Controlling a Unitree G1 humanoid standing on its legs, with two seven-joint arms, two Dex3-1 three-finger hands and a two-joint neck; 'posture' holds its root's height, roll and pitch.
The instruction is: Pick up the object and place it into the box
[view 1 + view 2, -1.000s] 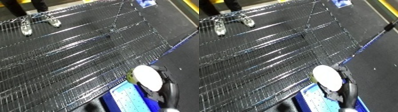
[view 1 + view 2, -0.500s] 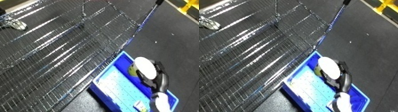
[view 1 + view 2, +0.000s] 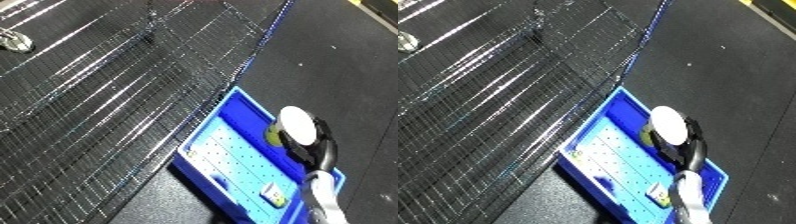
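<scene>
White round object [image 3: 297,126] sits in the robot's right hand [image 3: 313,148], fingers curled round it, over the right part of the blue bin [image 3: 233,110]; something yellow-green shows under it. Bin lies on dark floor [image 3: 346,75], just right of a wire mesh rack [image 3: 107,90].

Right eye view: same grasp, obj. above bin's far-right wall; small item [image 3: 657,193] on the near bin floor. Left hand out of view.
</scene>
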